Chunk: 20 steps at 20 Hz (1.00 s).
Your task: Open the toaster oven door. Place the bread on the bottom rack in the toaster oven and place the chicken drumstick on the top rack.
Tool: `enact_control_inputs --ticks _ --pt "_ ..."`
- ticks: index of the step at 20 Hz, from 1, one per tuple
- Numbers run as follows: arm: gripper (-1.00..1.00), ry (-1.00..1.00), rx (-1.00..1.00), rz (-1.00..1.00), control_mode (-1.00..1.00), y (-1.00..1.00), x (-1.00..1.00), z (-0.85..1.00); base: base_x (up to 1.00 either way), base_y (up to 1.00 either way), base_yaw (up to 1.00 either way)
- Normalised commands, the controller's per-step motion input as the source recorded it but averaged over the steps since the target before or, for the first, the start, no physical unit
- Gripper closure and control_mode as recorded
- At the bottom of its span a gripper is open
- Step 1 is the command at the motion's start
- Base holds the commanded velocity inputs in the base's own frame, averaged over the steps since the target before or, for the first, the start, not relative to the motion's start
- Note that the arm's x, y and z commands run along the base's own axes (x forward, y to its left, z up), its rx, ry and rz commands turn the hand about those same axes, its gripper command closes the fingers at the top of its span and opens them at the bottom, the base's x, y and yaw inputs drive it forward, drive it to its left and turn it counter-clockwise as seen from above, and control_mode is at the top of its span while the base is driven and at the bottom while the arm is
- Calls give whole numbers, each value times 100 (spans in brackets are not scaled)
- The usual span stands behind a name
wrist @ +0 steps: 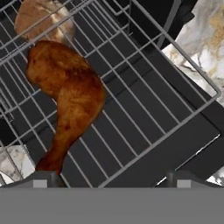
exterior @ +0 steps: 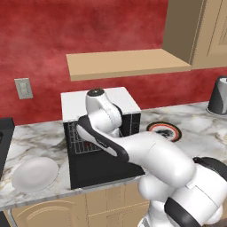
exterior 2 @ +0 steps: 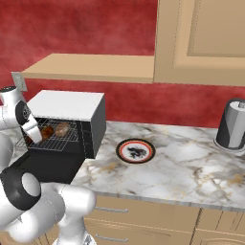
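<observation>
In the left base view, the boxy black toaster oven with a flat white top (exterior: 99, 103) is sitting on the marbled worktop (exterior: 195, 128), its flat black door (exterior: 104, 166) lying open.

In the right base view, something brown is resting on a wire rack (exterior 2: 52, 139).

In the hand view, the glossy brown chicken drumstick (wrist: 65, 94) is lying along the top wire rack (wrist: 144, 109), bone end pointing toward the jaws, which are standing wide open, gripping nothing.

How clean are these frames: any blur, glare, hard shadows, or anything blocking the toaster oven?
Left base view: flat, even rendered light, slightly soft; the arm covers much of the toaster oven. Right base view: soft overall, mild sheen on the paper towel holder, faint shadow under the shelf. Hand view: the chicken drumstick reads clearly on the rack, no glare, edges pixelated.
</observation>
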Motion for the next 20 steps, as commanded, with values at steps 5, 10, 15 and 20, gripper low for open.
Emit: enact_control_inputs --ticks 5,10,15,20 --pt "-100 0 1 11 -100 -2 -56 1 0 0 0" --pt "-100 6 4 9 -100 -5 -51 -7 0 0 0" --pt "-100 6 2 4 -100 -7 -28 -37 0 0 0" --pt "-100 12 0 7 -100 -13 0 -57 0 0 0"
